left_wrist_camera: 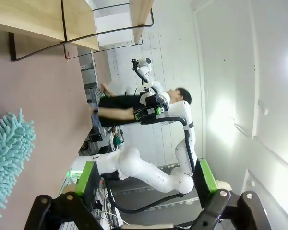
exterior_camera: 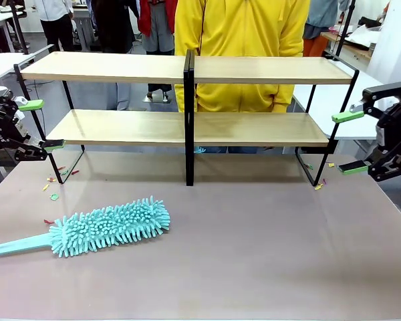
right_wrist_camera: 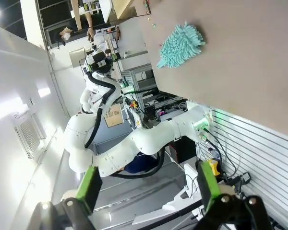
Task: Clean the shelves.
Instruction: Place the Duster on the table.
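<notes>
Grey-brown worktop (exterior_camera: 267,254), shelves (exterior_camera: 187,70) standing along its far edge before a person in yellow (exterior_camera: 240,33). Teal duster (exterior_camera: 107,231) lies front-left. Left pincer (exterior_camera: 32,124) gapes wide at one end, right pincer (exterior_camera: 351,142) wide at the other, both empty.

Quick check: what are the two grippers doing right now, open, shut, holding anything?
Left gripper: open, empty, beside the shelves.
Right gripper: open, empty.

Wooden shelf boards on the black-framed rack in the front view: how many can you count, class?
2. The upper board runs across the top of the shelves; the lower board sits beneath it, well above the tabletop. None seem hidden.
</notes>
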